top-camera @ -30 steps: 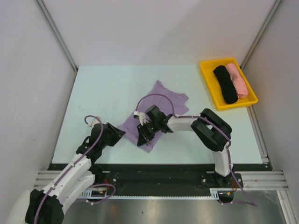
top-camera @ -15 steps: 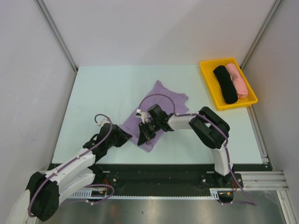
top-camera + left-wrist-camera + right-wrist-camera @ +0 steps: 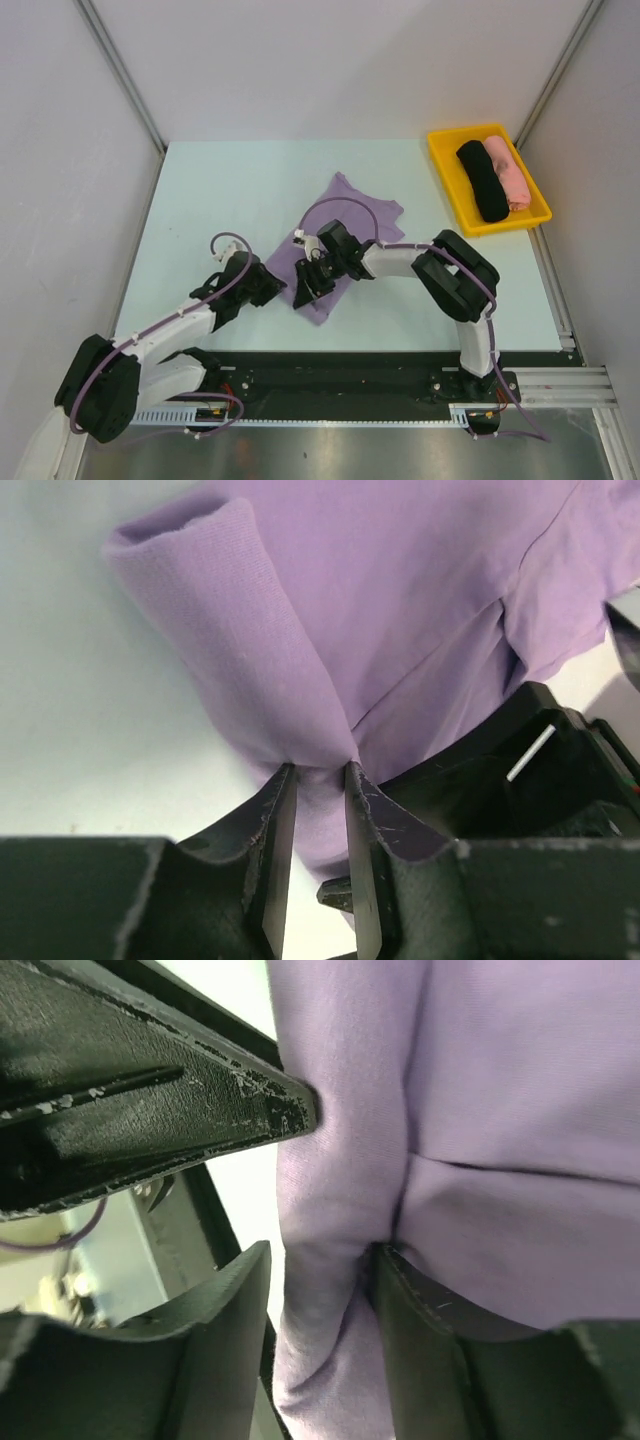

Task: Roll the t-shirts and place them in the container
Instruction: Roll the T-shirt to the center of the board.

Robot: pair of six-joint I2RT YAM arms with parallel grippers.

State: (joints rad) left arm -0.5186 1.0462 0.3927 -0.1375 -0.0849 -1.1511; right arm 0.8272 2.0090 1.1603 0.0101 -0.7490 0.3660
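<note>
The lavender t-shirt (image 3: 345,225) lies half rolled on the table near the middle; its near edge forms a thick fold (image 3: 230,630). My left gripper (image 3: 272,290) is at the fold's left end, shut on a pinch of the lavender cloth (image 3: 320,775). My right gripper (image 3: 305,288) is just to its right, with the rolled lavender cloth (image 3: 330,1220) between its fingers; the jaws stand wider, opening around the thick roll. The two grippers almost touch. A rolled black t-shirt (image 3: 482,182) and a rolled pink t-shirt (image 3: 510,172) lie in the yellow tray.
The yellow tray (image 3: 447,150) stands at the table's far right corner. Grey walls enclose the pale table (image 3: 220,200) on three sides. The black rail runs along the near edge.
My left arm has shifted slightly right at the shirt's near edge and closed on it. My right gripper has stayed almost still at the roll.
</note>
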